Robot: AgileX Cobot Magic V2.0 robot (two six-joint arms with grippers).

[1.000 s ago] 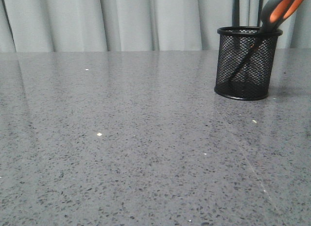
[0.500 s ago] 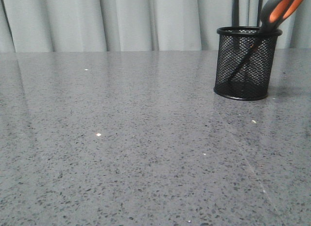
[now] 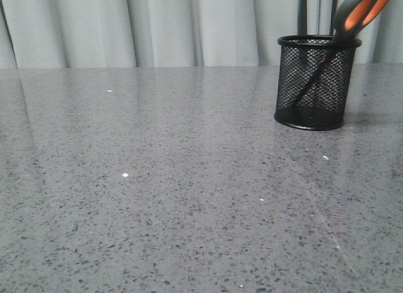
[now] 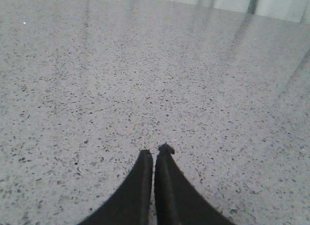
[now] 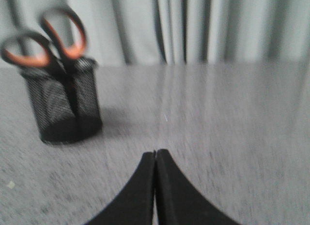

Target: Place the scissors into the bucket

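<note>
The black wire-mesh bucket [image 3: 316, 82] stands upright on the grey speckled table at the back right. The scissors [image 3: 359, 12] stand inside it, blades down and leaning, with the dark grey and orange handles sticking out above the rim. In the right wrist view the bucket [image 5: 63, 101] and the scissors' handles [image 5: 48, 41] show blurred, well apart from my right gripper [image 5: 155, 153], which is shut and empty over the table. My left gripper [image 4: 155, 151] is shut and empty over bare table. Neither gripper shows in the front view.
The grey speckled table [image 3: 157, 179] stretches across the front view. Pale curtains [image 3: 157, 25] hang behind its far edge. A few small white specks [image 3: 124, 174] lie on the surface.
The bucket with the scissors has shifted slightly left in the front view, as has the whole scene. The right wrist view is motion-blurred.
</note>
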